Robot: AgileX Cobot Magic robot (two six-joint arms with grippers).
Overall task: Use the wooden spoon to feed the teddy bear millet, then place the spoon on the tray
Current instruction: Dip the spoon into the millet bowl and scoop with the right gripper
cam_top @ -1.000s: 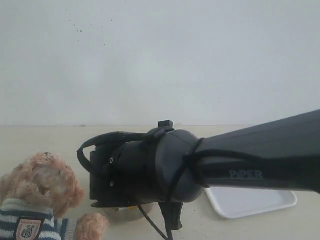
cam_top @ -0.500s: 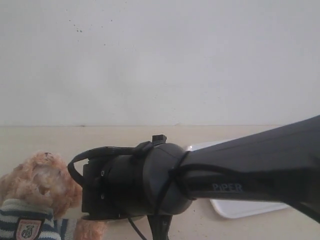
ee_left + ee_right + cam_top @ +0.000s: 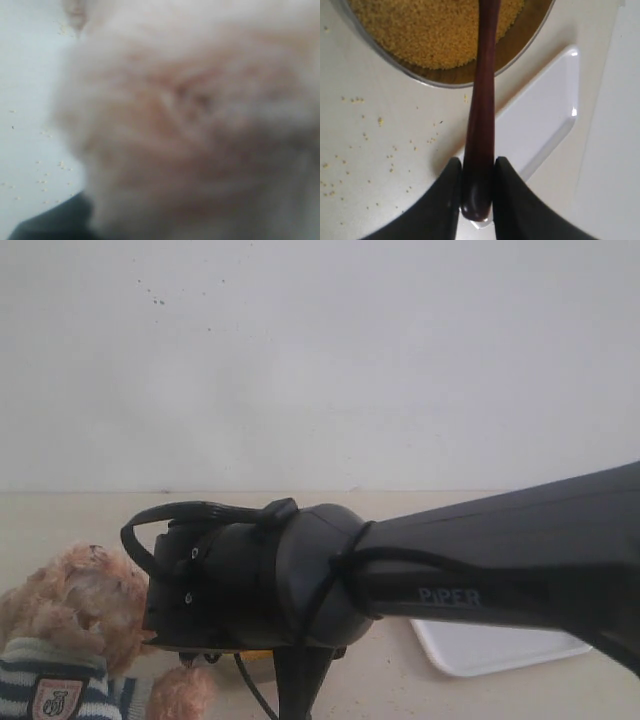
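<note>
**Right wrist view: spoon pinched above the millet bowl**

A pale beige table runs back to a plain white wall. Loose yellow grains lie scattered on the bare surface beside the steel bowl.

The bowl holds a heap of millet that does not reach its rim on the side near the tray. The tray, white and shallow, lies just beside the bowl without touching it, and the part in view holds nothing.

The right gripper has its two black fingers pressed onto the butt end of the wooden spoon. The handle runs out over the bowl's rim and above the millet. The spoon's own bowl is cut off by the frame edge.

From the exterior camera, the black right arm reaches across the middle and hides most of the bowl. The teddy bear sits at the lower left, close to the arm's wrist end.

Blurred fur fills the left wrist camera. A dark shape shows in one corner, and I cannot tell how the left gripper stands.
</note>
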